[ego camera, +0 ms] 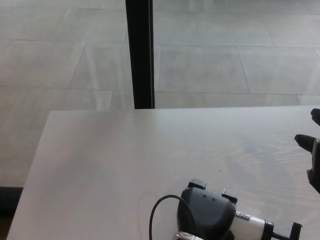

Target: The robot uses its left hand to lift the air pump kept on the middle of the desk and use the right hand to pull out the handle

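Desk (125, 155): pale matt wood grain. Air pump (250, 227): glossy white plastic barrel. Left robot hand (207, 212): matt black.

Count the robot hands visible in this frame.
2. The left hand is at the bottom centre, over the pump. The right hand is cut off by the right edge, above the desk.
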Available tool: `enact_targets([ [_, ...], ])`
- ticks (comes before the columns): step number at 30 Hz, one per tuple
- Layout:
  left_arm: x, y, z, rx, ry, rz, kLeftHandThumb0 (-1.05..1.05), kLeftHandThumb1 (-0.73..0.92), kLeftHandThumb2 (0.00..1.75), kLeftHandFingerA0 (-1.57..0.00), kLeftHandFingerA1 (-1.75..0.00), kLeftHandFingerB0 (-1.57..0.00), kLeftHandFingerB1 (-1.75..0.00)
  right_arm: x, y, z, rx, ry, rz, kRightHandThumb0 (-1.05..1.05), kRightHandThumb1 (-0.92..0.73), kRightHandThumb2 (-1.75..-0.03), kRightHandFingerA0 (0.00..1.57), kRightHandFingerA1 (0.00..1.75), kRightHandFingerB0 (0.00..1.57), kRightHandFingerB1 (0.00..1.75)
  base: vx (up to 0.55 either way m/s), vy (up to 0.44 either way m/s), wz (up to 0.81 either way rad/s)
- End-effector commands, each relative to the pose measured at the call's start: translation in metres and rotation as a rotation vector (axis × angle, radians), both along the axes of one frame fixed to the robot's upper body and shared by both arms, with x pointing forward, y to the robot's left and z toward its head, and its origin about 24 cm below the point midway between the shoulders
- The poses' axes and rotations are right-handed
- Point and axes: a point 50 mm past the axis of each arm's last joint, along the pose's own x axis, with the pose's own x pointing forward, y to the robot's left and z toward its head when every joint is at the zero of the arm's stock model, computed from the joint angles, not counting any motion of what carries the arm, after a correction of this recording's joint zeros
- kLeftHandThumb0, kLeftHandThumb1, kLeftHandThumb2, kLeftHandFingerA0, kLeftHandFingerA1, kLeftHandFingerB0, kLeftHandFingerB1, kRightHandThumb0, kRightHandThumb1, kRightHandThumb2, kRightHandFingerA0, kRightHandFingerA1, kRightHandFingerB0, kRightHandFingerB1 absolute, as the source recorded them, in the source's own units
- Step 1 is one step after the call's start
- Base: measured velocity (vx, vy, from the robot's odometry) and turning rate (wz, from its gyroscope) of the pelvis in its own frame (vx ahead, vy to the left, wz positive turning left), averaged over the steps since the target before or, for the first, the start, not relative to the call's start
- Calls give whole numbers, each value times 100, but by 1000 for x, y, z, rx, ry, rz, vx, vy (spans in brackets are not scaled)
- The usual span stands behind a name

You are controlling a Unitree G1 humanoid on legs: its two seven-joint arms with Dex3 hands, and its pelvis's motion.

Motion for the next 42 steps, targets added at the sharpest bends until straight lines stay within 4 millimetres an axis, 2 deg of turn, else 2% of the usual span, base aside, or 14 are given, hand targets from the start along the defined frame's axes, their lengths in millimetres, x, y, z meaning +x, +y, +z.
enact_targets([
  [1, -6, 30, -30, 169, -20, 141, -64, 66, 60, -68, -64, -61, -53, -5, -6, 0, 15, 24, -72, -53, -66, -60, 73, 68, 72, 47, 0, 0, 0],
  [3, -8, 31, -36, 170, 11, 133, -59, 67, 60, -79, -72, -62, -56, -5, -7, 1, 1, 29, -80, -52, -66, -60, 73, 68, 71, 47, 0, 0, 0],
  [4, -8, 31, -37, 141, 52, 122, -51, 71, 61, -82, -109, -56, -54, -5, -7, 1, -2, 25, -79, -51, -66, -60, 73, 69, 71, 48, 0, 0, 0],
  [6, -9, 32, -40, 70, 94, 86, -29, 66, 69, -96, -145, -52, -57, -5, -7, 1, 0, 30, -82, -48, -66, -60, 74, 70, 73, 47, 0, 0, 0],
  [9, -10, 33, -42, -15, 141, 72, -20, 62, 77, -100, -153, -57, -58, -5, -7, 1, -1, 33, -83, -47, -66, -60, 74, 71, 73, 47, 0, 0, 0],
  [11, -17, 34, -49, -116, 192, 79, -12, 62, 97, -90, -175, -83, -106, -5, -6, 2, 1, 33, -92, -45, -66, -60, 76, 73, 75, 48, 0, 0, 0],
  [12, -18, 35, -51, -124, 206, 83, -13, 63, 100, -85, -175, -82, -119, -6, -6, 2, 3, 32, -91, -45, -66, -60, 76, 74, 75, 48, 0, 0, 0],
  [31, -18, 48, -57, -248, 171, 64, -14, 44, 122, -89, -175, -70, -153, -9, -2, -9, 24, 101, -62, -43, -64, -59, 82, 82, 80, 48, 0, 0, 0],
  [36, -14, 48, -50, -289, 133, 54, -12, 42, 124, -89, -175, -74, -142, -10, 1, -14, 24, 130, -40, -43, -65, -59, 84, 85, 78, 49, 0, 0, 0],
  [37, -14, 48, -49, -308, 133, 60, -16, 46, 122, -121, -145, -92, -121, -10, 1, -15, 22, 136, -40, -44, -64, -60, 83, 85, 80, 48, 0, 0, 0],
  [39, -12, 49, -45, -360, 118, 66, -17, 48, 121, -120, -144, -91, -119, -10, 2, -17, 35, 148, -34, -43, -64, -60, 83, 86, 80, 48, 0, 0, 0],
  [40, -11, 50, -42, -386, 106, 68, -13, 56, 119, -90, -175, -75, -139, -10, 2, -18, 11, 166, -32, -44, -65, -59, 81, 85, 80, 47, 0, 0, 0],
  [41, -9, 51, -39, -411, 80, 62, -18, 51, 118, -119, -141, -93, -118, -10, 2, -19, -2, 186, -29, -45, -66, -59, 81, 85, 79, 47, 0, 0, 0],
  [42, -7, 52, -37, -421, 55, 63, -20, 51, 118, -117, -139, -94, -119, -10, 2, -20, 4, 203, -25, -46, -65, -59, 81, 83, 77, 47, 0, 0, 0],
])
